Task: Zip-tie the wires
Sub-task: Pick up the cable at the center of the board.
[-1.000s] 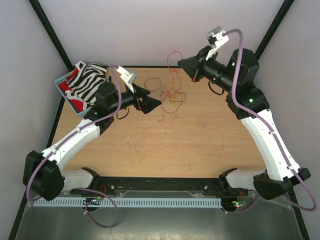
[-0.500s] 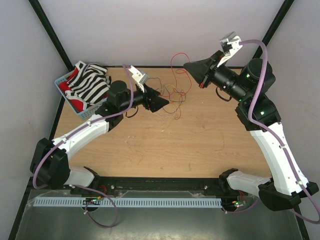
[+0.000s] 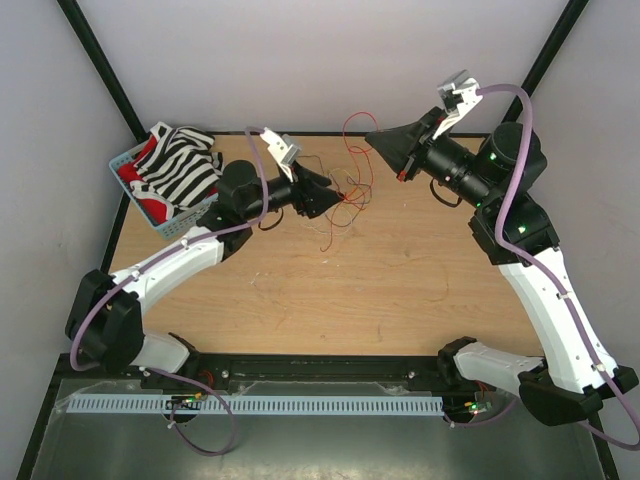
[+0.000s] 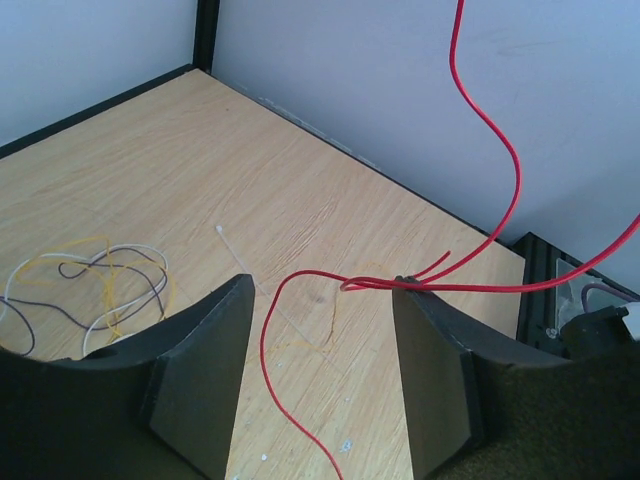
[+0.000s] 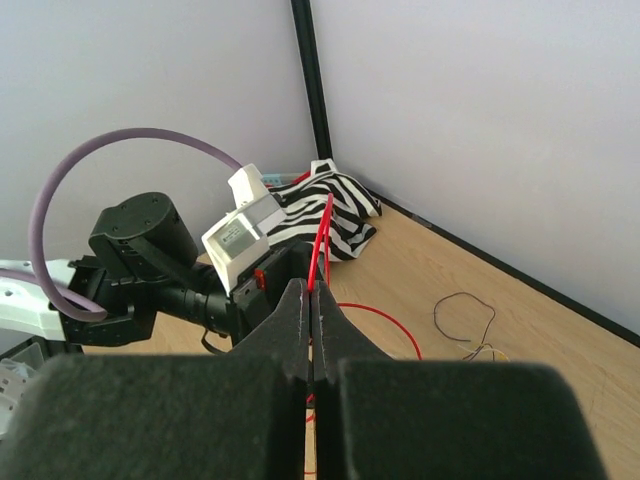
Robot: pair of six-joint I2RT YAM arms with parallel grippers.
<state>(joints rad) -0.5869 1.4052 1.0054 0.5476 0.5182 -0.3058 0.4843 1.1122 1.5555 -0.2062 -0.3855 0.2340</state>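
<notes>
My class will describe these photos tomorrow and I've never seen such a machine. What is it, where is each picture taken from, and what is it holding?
These are two robot arms bolted at a wooden table. One picture looks down from above; the other two come from a camera on each wrist, so each shows its own hand. The right hand is shut on a red wire, held up above the table. The left hand is open, with red wire running between its fingers. More thin loose wires lie on the wood. In the far left corner a basket holds a striped cloth.
</notes>
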